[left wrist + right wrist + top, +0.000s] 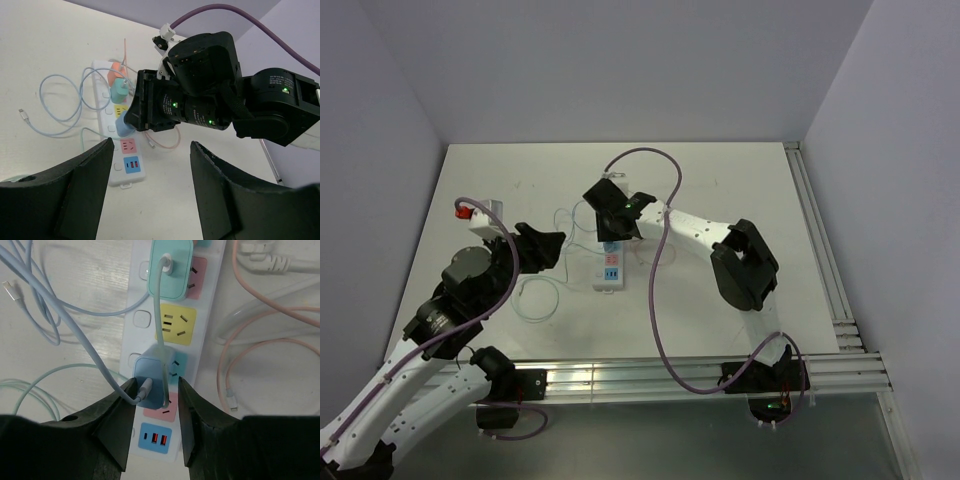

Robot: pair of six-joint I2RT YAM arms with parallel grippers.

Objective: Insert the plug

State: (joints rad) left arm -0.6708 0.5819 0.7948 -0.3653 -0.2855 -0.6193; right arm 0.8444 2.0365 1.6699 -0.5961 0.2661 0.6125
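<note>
A white power strip [610, 272] [136, 342] with coloured sockets lies mid-table. The blue plug [152, 375] [123, 125] stands over the strip's cyan socket, with a pale cable coming out of its top. My right gripper [156, 382] [613, 222] points down at a slant over it, one finger on each side. The left finger touches the plug's edge and a narrow gap shows at the right finger, so the gripper is open. My left gripper [150, 142] [545, 245] hovers open and empty to the left of the strip.
A green plug [171, 270] and an orange plug [114, 76] sit in sockets farther up the strip. Loose light-blue cables [50, 85] and pink cables [235, 340] loop beside it. A white box with a red part [485, 213] sits on my left arm.
</note>
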